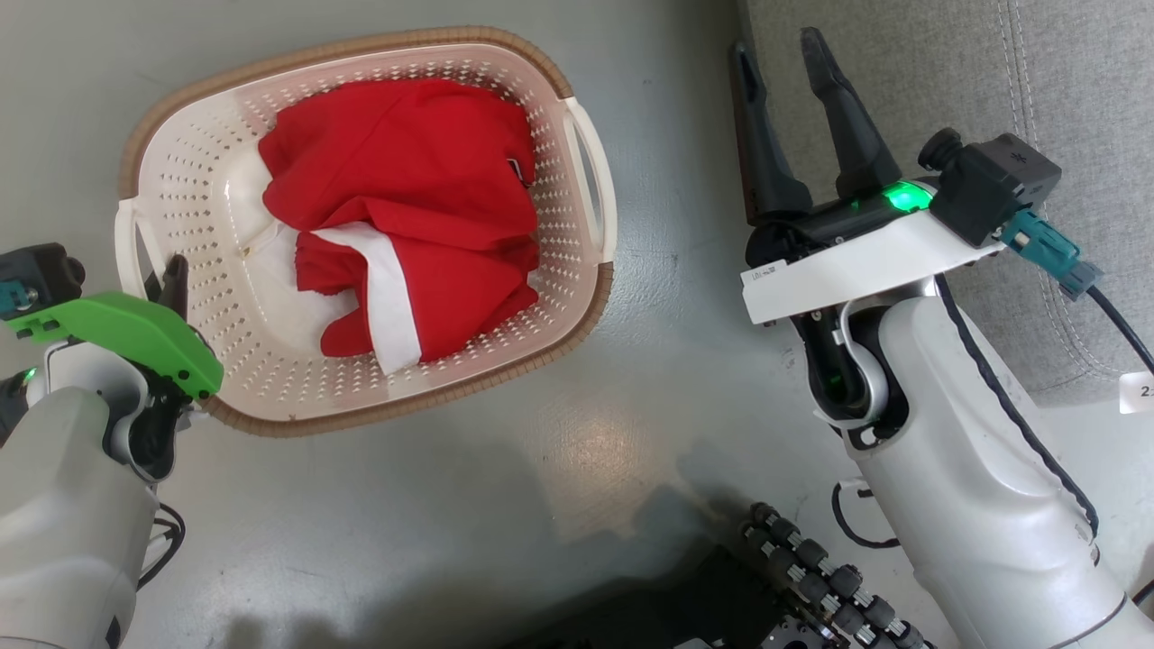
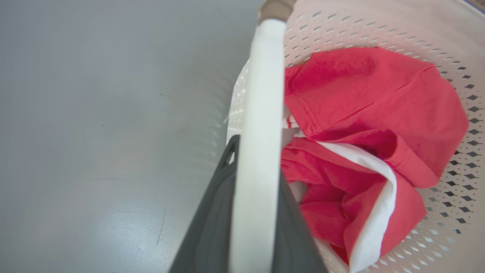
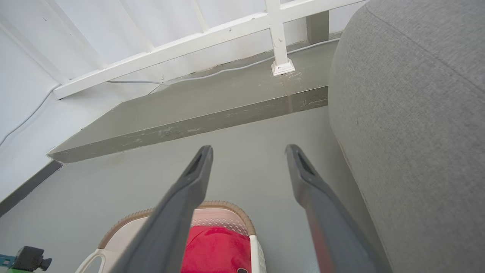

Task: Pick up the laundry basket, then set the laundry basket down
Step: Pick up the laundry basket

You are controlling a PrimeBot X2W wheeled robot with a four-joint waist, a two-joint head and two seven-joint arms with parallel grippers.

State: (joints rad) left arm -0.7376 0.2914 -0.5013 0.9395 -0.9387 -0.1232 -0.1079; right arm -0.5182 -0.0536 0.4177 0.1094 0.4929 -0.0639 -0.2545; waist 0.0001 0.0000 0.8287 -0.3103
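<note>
Leftmost, the left gripper (image 2: 255,159) pinched the white handle (image 2: 261,76) of the oval perforated basket (image 1: 225,162), woven-look rim (image 1: 433,36), holding crumpled red-and-white cloth (image 1: 406,198), over glossy grey floor (image 1: 541,469); the right gripper (image 1: 783,54) stood spread beside a grey fabric cushion (image 1: 992,81).

A white tag (image 1: 1138,393) beside the sofa (image 1: 902,72) reads a cut-off "2"; the right wrist's label (image 1: 766,270) is illegible.

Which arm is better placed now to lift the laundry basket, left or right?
Left. The left gripper grips the white side handle of the laundry basket, one finger each side. The right gripper stands open beside the grey sofa, apart from the basket.
</note>
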